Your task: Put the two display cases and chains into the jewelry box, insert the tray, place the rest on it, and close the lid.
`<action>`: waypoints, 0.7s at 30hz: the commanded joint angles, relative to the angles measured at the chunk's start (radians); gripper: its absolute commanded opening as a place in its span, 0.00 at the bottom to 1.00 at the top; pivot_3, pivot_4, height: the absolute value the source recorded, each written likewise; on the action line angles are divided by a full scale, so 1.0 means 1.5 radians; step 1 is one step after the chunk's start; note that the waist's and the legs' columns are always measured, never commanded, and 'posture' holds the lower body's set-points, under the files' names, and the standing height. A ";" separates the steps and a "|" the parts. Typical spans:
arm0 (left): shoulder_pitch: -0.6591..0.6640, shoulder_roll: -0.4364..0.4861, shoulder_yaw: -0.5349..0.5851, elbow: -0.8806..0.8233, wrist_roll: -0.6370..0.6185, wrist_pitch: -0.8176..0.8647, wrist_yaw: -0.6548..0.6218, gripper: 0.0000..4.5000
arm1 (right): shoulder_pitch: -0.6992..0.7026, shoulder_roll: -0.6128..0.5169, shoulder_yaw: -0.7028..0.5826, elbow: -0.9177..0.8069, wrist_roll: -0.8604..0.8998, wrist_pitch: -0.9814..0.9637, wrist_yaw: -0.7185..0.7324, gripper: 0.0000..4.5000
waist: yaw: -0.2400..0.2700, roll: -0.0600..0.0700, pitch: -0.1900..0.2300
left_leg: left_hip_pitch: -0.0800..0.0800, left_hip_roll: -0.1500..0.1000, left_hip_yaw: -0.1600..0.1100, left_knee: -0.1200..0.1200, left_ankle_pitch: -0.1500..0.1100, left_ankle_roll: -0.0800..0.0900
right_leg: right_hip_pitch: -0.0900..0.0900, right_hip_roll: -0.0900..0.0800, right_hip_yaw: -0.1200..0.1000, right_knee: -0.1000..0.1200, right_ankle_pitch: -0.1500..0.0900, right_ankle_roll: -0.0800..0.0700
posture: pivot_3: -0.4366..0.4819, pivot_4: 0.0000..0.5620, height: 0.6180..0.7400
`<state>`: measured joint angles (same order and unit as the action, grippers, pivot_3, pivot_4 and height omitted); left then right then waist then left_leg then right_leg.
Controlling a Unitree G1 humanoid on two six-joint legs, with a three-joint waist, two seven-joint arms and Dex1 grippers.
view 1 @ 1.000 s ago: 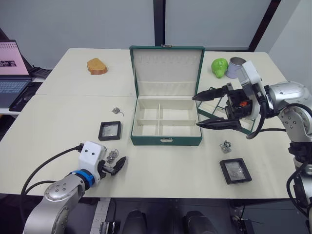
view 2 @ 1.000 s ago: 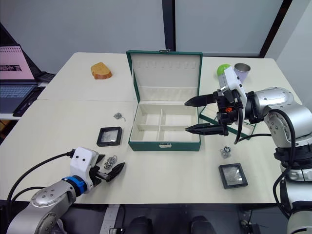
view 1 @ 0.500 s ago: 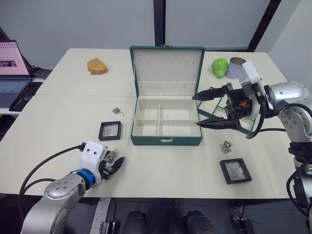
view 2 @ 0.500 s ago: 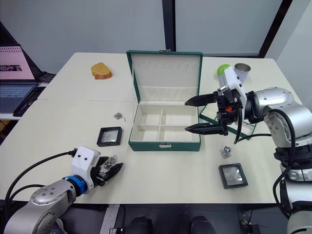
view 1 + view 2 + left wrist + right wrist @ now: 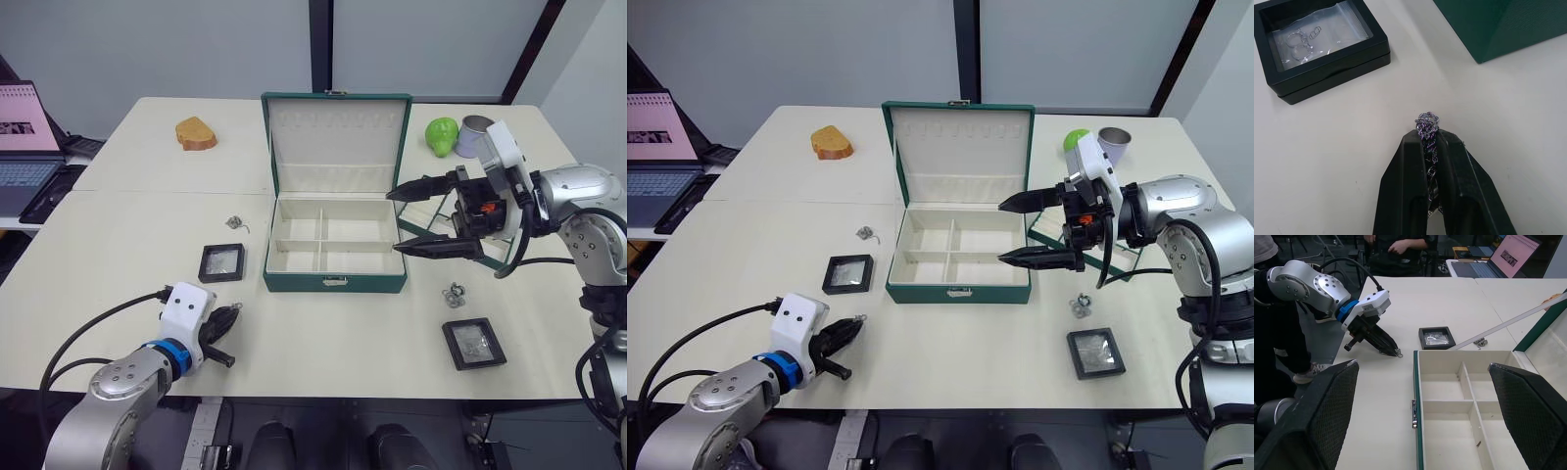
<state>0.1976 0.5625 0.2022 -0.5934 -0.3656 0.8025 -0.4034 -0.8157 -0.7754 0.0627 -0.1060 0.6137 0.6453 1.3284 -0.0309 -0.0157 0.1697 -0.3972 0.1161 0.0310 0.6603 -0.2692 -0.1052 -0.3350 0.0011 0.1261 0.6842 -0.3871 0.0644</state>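
Note:
My left gripper [image 5: 1426,141] is shut on a small silvery chain [image 5: 1426,122], low over the table's front left [image 5: 231,313]. One display case [image 5: 220,262] lies just beyond it, and another [image 5: 473,343] lies at the front right. The jewelry box [image 5: 333,284] stands open in the middle with its lid [image 5: 335,137] upright and its compartments empty. My right gripper [image 5: 395,222] hangs open at the box's right edge, holding nothing. Behind it lies the tray [image 5: 419,229], partly hidden. A second chain [image 5: 235,223] lies left of the box. A cluster of rings [image 5: 453,294] sits right of it.
A laptop [image 5: 20,127] stands at the far left. A brown lump [image 5: 196,132] lies at the back left. A green object [image 5: 442,135] and a grey cup [image 5: 473,132] stand at the back right. A person [image 5: 1400,245] sits beyond the table.
My left gripper's fingers have closed on the chain at the front left. The right arm has stayed where it was.

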 commanded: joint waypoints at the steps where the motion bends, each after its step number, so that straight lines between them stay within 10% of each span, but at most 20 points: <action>1: 0.007 -0.011 -0.006 0.022 0.008 -0.003 0.006 0.00 | -0.008 -0.002 -0.017 -0.011 0.009 -0.001 -0.001 1.00 | 0.000 0.000 0.000 | 0.000 0.000 0.000 0.000 0.000 0.000 | 0.000 0.000 0.000 0.000 0.000 0.000 | 0.48 0.27 1.00; 21: -0.134 0.051 0.193 -0.135 -0.287 0.130 -0.010 0.00 | -0.070 0.001 -0.072 0.010 0.071 0.043 -0.017 1.00 | 0.001 -0.001 0.001 | -0.001 0.000 -0.001 0.000 0.000 0.000 | 0.000 0.000 -0.001 -0.001 0.000 0.000 | 0.48 0.27 1.00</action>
<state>0.0052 0.6304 0.4676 -0.7580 -0.7495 0.9792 -0.4368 -0.8966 -0.7720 -0.0057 -0.0878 0.7013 0.7117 1.3064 -0.0295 -0.0175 0.1712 -0.3988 0.1160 0.0296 0.6605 -0.2692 -0.1053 -0.3348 0.0009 0.1249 0.6824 -0.3870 0.0646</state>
